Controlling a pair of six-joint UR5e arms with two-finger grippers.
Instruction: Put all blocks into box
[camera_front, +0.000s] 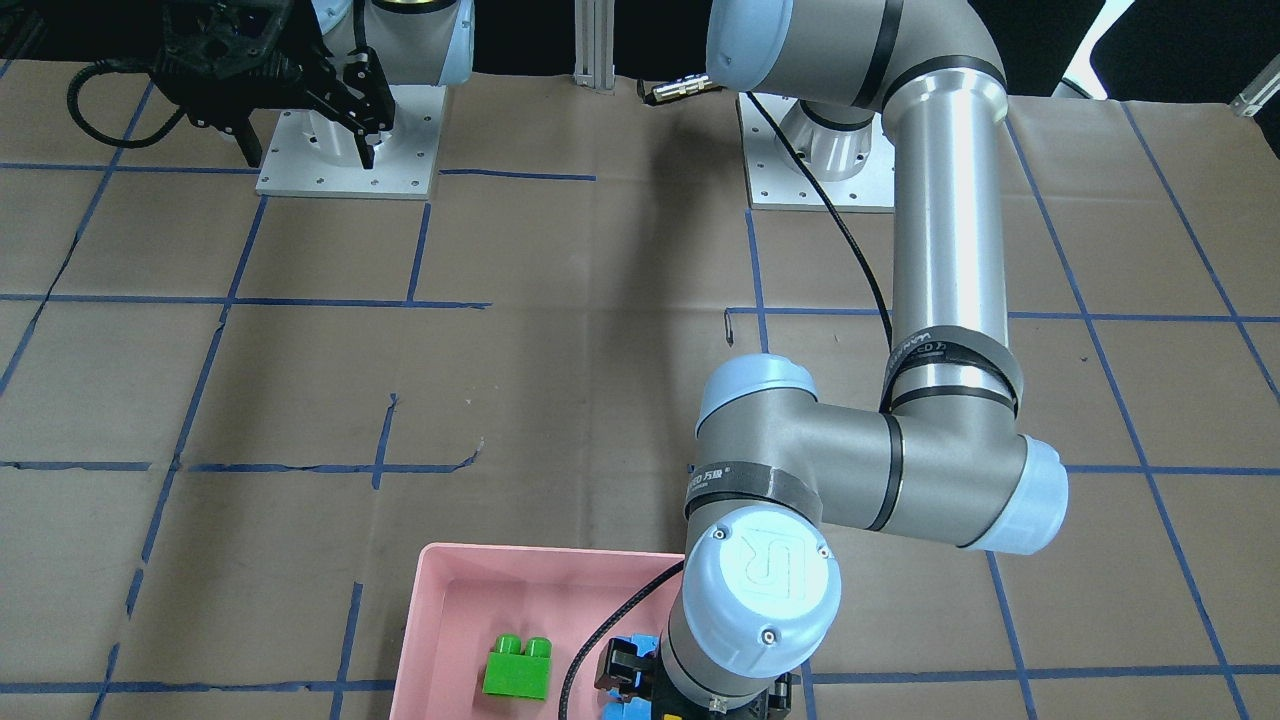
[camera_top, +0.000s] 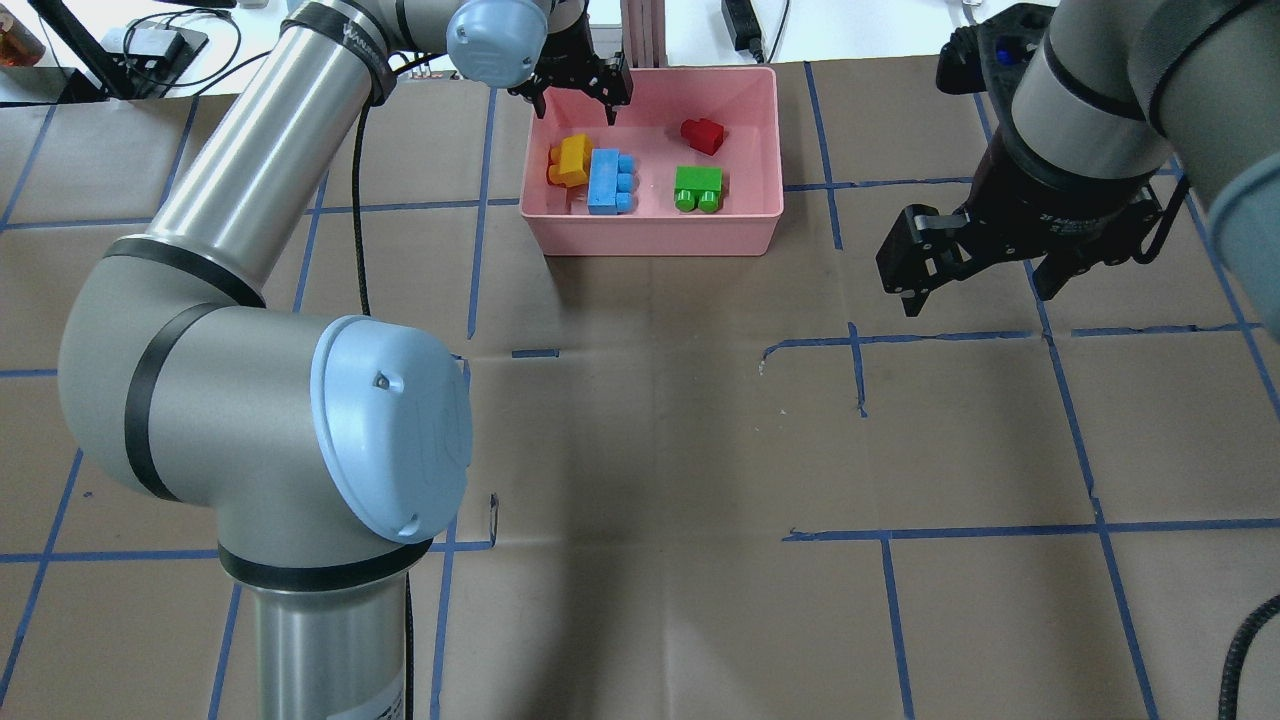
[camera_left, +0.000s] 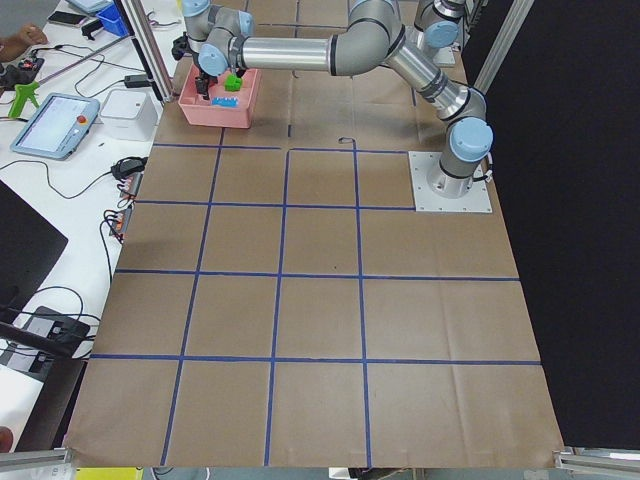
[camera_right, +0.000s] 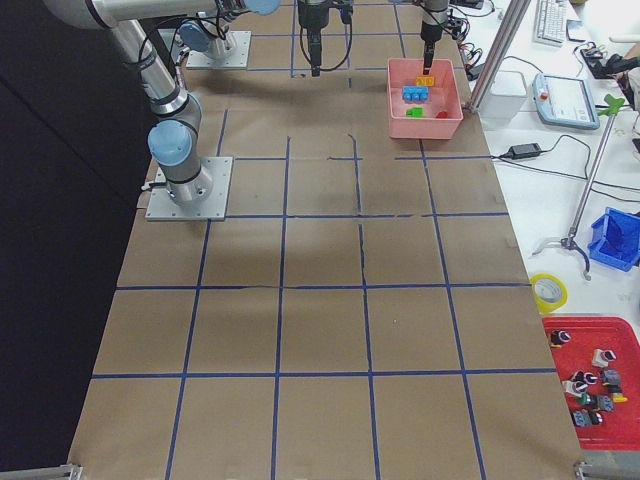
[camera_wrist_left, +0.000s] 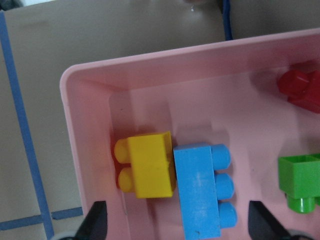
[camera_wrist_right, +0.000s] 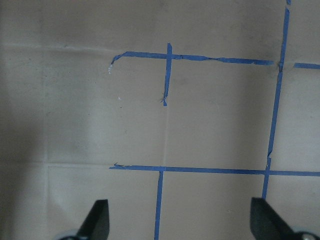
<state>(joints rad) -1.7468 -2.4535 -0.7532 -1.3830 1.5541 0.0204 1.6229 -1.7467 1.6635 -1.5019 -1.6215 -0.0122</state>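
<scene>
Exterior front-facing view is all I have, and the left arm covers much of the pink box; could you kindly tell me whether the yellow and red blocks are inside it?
Observer: Yes. The overhead view shows the yellow block and the red block both lying inside the box.
Operator: Thank you. Is that arm holding anything?
Observer: No. The left gripper hangs over the box, and the left wrist view shows its fingers open and empty.
Operator: Is the yellow one clear of its neighbours?
Observer: Not quite. In the left wrist view it appears to touch the blue block along one side.
</scene>
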